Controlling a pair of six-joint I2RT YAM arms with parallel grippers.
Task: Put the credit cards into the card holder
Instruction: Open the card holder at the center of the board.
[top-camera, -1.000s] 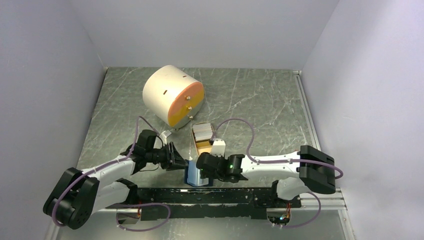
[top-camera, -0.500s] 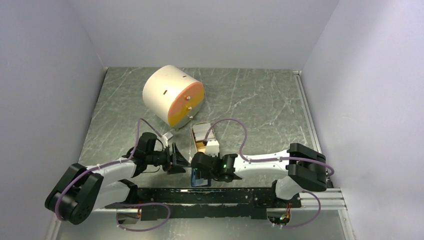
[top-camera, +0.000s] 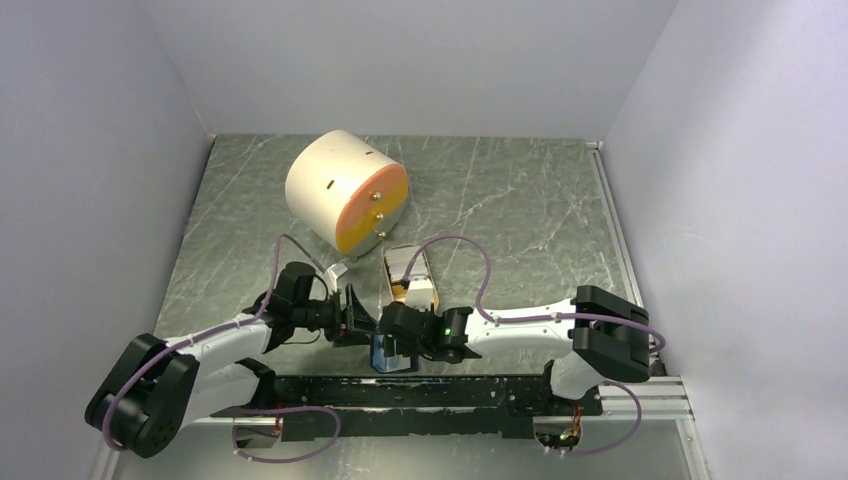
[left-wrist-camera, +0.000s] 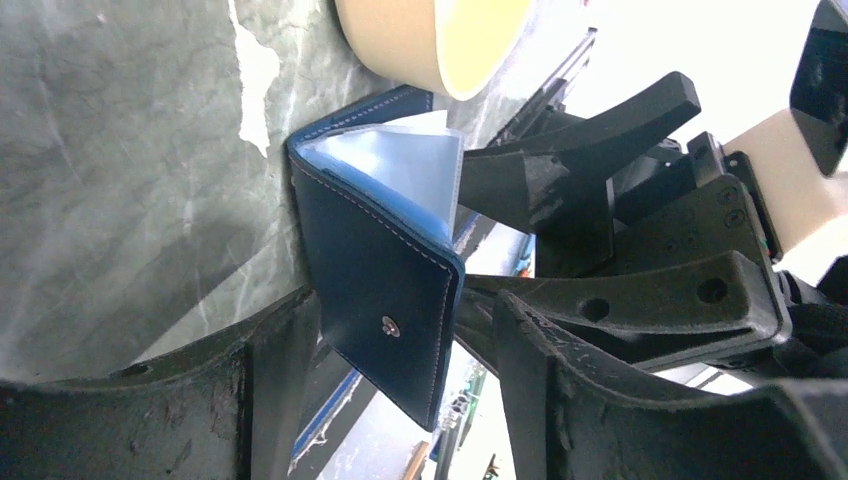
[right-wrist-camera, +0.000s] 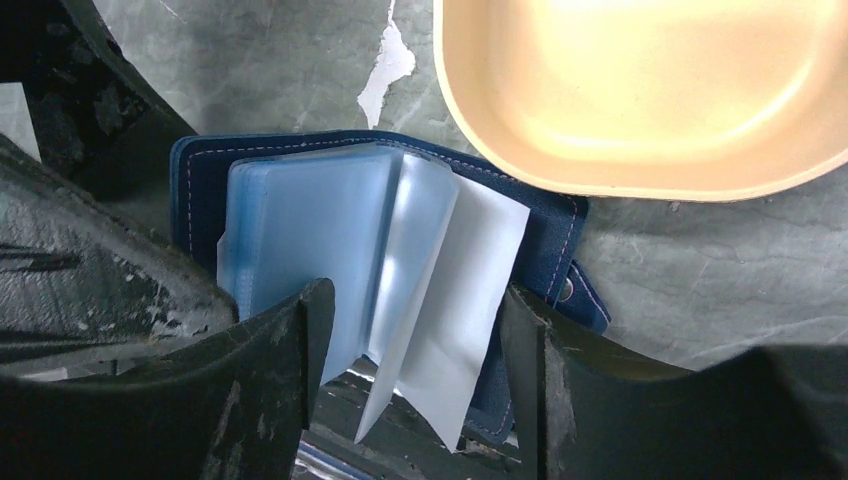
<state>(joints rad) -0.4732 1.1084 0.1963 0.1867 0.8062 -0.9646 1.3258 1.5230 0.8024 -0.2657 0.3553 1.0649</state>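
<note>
A grey marbled surface (top-camera: 520, 200) is enclosed by pale walls, and toward its far left a large cream cylinder with an orange face (top-camera: 345, 190) is seen lying on its side. The white-and-black left arm (top-camera: 225, 345) and right arm (top-camera: 520, 325) are stretched inward, low over the near part of the surface, so that their jaws are brought together at one spot. Just beyond that spot a tan oval dish (top-camera: 415, 292) is set. In its far end the credit cards, a small whitish-grey stack (top-camera: 402, 262), are seen lying apart from the holder. The card holder, a small dark blue folding wallet (left-wrist-camera: 385, 270), is found on the surface just beside the near rim of the dish. It is half open, its clear bluish sleeves (right-wrist-camera: 300, 230) are fanned out, and a small metal snap stud (left-wrist-camera: 388, 324) is shown on its outer flap. The left jaws are spread wide to either side of that flap, with a gap visible on one side. The right jaws are likewise spread wide, and the sleeves are seen standing loosely between them.
</note>
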